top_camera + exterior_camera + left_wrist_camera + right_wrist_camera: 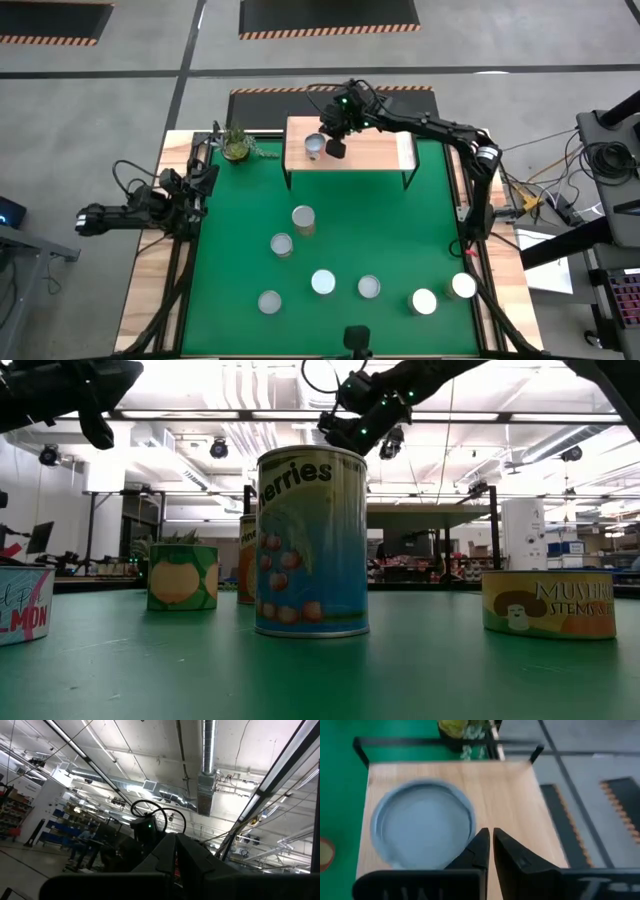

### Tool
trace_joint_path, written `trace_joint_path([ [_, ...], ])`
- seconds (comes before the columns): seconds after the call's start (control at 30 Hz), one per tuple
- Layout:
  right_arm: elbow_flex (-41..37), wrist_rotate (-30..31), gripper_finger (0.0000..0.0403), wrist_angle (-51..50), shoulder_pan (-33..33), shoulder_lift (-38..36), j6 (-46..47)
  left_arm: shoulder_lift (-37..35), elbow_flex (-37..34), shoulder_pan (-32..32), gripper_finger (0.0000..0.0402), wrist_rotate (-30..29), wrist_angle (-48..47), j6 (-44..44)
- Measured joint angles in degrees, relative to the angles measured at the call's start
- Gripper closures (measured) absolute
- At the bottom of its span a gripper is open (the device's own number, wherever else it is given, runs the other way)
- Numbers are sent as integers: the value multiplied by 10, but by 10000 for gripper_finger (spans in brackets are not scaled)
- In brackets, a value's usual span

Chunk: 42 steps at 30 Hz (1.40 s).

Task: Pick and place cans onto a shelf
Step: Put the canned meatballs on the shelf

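Observation:
The shelf [365, 152], a light wood top on black legs, stands at the table's far edge. One can [314, 146] stands on its left part, its silver top showing in the right wrist view [422, 826]. My right gripper [336, 149] is shut with nothing between its fingers [490, 840]; it hovers just right of that can and above the shelf top. Several more cans stand on the green table, among them one [303, 219] near the middle and one [463, 286] at the near right. My left gripper [175, 851] is shut and parked off the table's left edge [95, 218].
A small potted plant [237, 146] stands left of the shelf. In the low view a tall berries can [310, 540] stands nearest, with a mushroom can [548, 603] to its right and a green-label can [183, 576] to its left. The shelf's right half [385, 152] is bare wood.

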Motion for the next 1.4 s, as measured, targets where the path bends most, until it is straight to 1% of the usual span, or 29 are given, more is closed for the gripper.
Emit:
trace_joint_path([
  [0.07, 3, 3, 390, -9, 3, -1, -5, 0, 0, 0, 402, 0, 0, 0],
  [0.2, 13, 44, 390, -60, 4, -10, -6, 0, 0, 0, 402, 0, 0, 0],
  [0.33, 18, 44, 390, -141, 0, -15, 0, 0, 0, 0, 402, 0, 0, 0],
  [0.43, 11, 37, 390, -164, 1, -14, 9, 0, 0, 0, 402, -1, 0, 0],
  [0.5, 3, 16, 390, -157, 4, -14, 9, 0, 0, 0, 402, -5, 0, 7],
  [0.57, -1, 6, 390, -130, 7, -14, 9, 0, 0, 0, 402, -5, 0, 14],
  [0.7, -1, 17, 390, -45, 9, -14, 4, 0, 0, 0, 402, -5, 0, 15],
  [0.8, -1, 15, 390, -9, 9, -14, 4, 0, 0, 0, 402, -5, 0, 15],
  [0.87, 0, 16, 390, -18, 9, -14, 0, 0, 0, 0, 402, -5, 0, 15],
  [1.13, 5, 11, 390, -127, 9, -23, 11, 0, 0, 0, 402, -5, 0, 15],
  [1.23, -7, 12, 390, -107, 16, -15, 9, 0, 0, 0, 402, -5, 0, 15],
  [1.4, -7, 12, 390, -27, 25, -8, 5, 0, 0, 0, 402, -5, 0, 15],
])
